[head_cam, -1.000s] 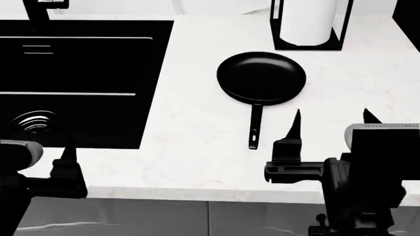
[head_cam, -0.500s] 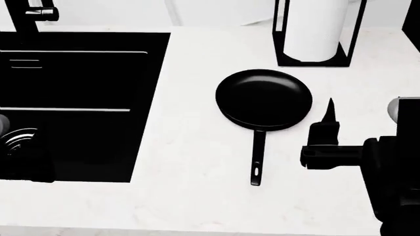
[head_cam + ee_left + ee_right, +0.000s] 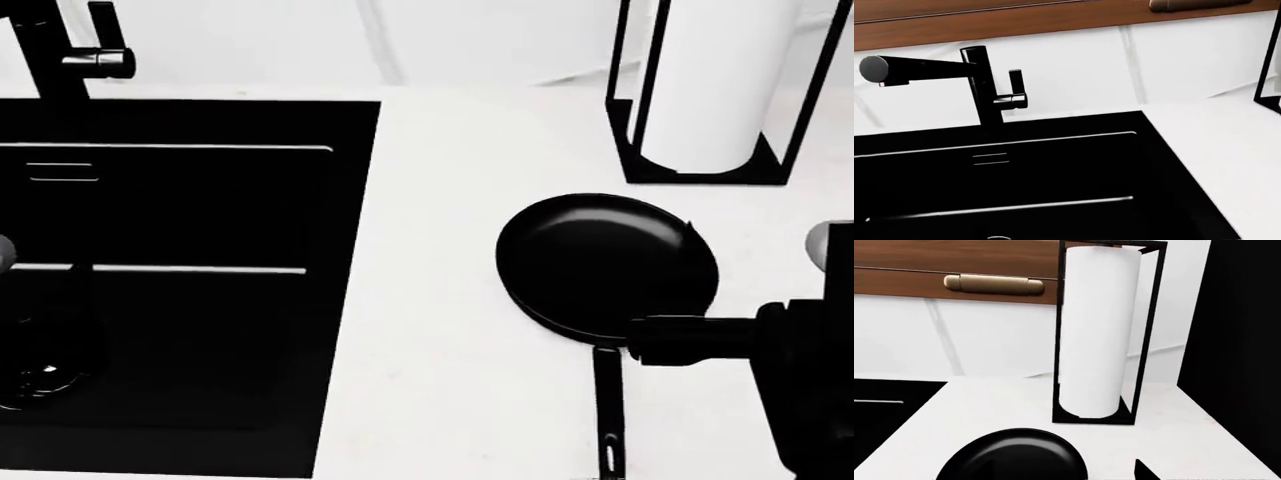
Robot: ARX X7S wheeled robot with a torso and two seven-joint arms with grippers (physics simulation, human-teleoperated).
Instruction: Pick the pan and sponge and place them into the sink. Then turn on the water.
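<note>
Reaching for the pan [image 3: 607, 265] on the counter [image 3: 441, 300], the right gripper [image 3: 687, 338] should take the handle [image 3: 609, 400]. Its jaw spread cannot be told.

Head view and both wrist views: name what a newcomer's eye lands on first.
The round black pan on the white counter, right of the big black sink. Behind the pan, a tall white paper towel roll in a black frame. At the sink's back edge stands a black faucet.
</note>
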